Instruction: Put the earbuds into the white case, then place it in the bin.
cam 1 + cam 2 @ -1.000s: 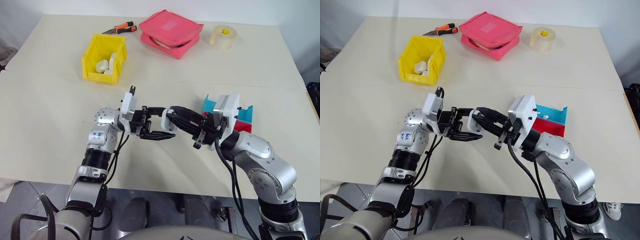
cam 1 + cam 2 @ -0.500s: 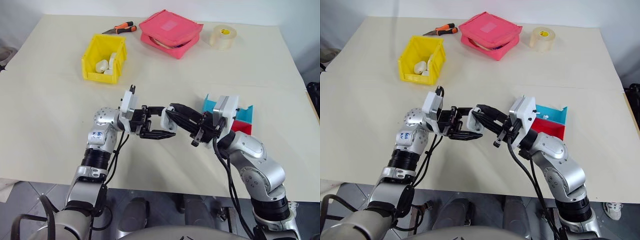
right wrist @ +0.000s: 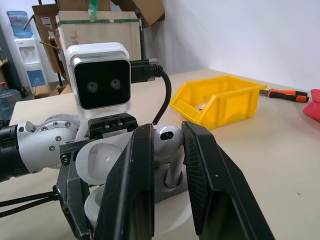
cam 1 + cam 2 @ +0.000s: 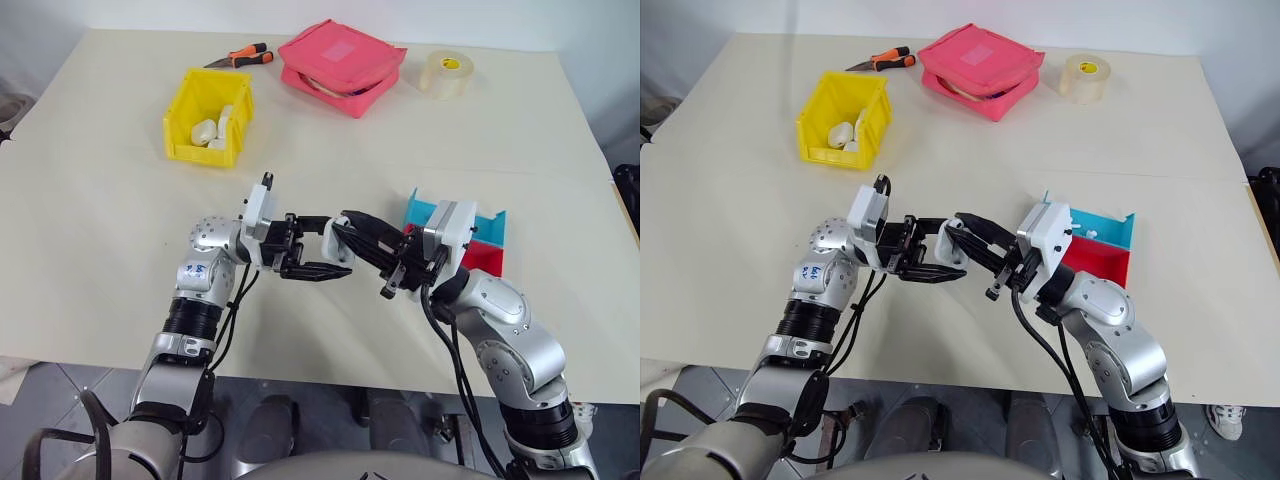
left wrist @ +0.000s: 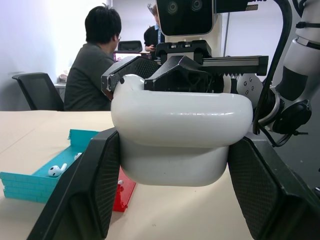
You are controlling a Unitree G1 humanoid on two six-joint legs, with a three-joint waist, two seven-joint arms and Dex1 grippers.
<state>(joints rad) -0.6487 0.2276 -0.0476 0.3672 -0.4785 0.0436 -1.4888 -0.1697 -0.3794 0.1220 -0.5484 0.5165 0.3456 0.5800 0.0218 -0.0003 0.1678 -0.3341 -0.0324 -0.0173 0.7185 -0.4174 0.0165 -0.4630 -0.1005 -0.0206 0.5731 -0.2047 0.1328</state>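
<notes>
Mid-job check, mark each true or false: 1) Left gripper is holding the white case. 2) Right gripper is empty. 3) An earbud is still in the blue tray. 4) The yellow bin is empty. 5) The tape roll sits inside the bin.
1) True: the left gripper is shut on the white case.
2) False: the right gripper pinches an earbud over the case.
3) True: another earbud lies in the blue tray.
4) False: the yellow bin holds whitish items.
5) False: the tape roll stands on the table, apart from the bin.

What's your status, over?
Left claw shut on white case. Right claw pinching earbud at open case. Second earbud in blue tray. Nothing blocking.
</notes>
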